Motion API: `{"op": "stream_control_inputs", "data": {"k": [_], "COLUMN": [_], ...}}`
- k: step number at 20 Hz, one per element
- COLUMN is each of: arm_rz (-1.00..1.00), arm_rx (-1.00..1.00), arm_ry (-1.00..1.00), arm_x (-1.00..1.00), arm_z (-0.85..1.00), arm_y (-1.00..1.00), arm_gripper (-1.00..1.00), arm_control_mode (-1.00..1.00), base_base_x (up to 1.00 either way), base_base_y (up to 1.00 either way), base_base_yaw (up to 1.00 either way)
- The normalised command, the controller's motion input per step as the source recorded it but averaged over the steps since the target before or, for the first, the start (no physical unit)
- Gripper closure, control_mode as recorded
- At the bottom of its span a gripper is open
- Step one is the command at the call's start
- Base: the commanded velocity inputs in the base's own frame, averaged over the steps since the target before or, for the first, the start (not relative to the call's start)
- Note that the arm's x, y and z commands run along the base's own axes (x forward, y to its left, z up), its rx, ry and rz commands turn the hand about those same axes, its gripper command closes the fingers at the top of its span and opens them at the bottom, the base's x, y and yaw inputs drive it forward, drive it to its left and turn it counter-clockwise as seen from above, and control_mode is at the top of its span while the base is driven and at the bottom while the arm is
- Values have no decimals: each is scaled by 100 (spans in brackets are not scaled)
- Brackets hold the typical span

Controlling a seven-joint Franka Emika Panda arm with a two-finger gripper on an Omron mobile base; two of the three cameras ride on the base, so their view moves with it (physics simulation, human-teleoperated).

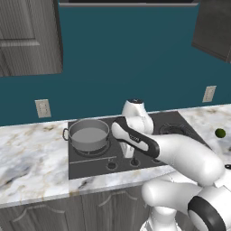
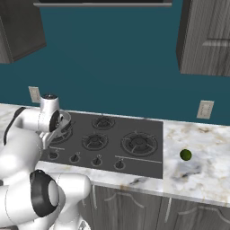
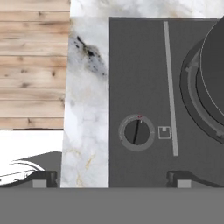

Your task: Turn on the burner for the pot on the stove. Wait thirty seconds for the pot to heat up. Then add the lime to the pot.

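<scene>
The grey steel pot [image 1: 89,134] stands on the left burner [image 1: 93,152] of the dark stove [image 1: 88,170]. In the hand view my gripper [image 3: 113,180] is open and looks straight down on a round black knob [image 3: 137,132] at the stove's front left, with a dark fingertip [image 3: 43,178] on either side and nothing between them. The pot's side [image 3: 215,70] and its burner ring [image 3: 192,98] fill that view's right edge. The lime [image 1: 219,133], a small dark green ball, lies on the marble counter right of the stove [image 2: 152,167], also seen as the lime [image 2: 185,155].
A row of knobs [image 2: 96,161] runs along the stove's front edge, with other burners [image 2: 139,143] behind it. The marble counter [image 1: 31,162] extends left and right. Wall cabinets hang above, and outlets [image 1: 43,108] sit on the teal wall. Wooden floor [image 3: 33,65] shows beyond the counter edge.
</scene>
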Motion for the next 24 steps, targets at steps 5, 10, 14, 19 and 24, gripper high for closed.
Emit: {"op": "stream_control_inputs", "data": {"k": [5,10,14,19,24], "arm_rz": [0,0,0,0,0], "arm_rx": [0,0,0,0,0], "arm_ry": [0,0,0,0,0], "arm_x": [0,0,0,0,0], "arm_z": [0,0,0,0,0], "arm_y": [0,0,0,0,0], "arm_gripper": [-100,-100,-100,-100,-100], "arm_control_mode": [-100,-100,-100,-100,-100], "base_base_x": [0,0,0,0,0], "base_base_y": [0,0,0,0,0], "base_base_yaw": [0,0,0,0,0]}}
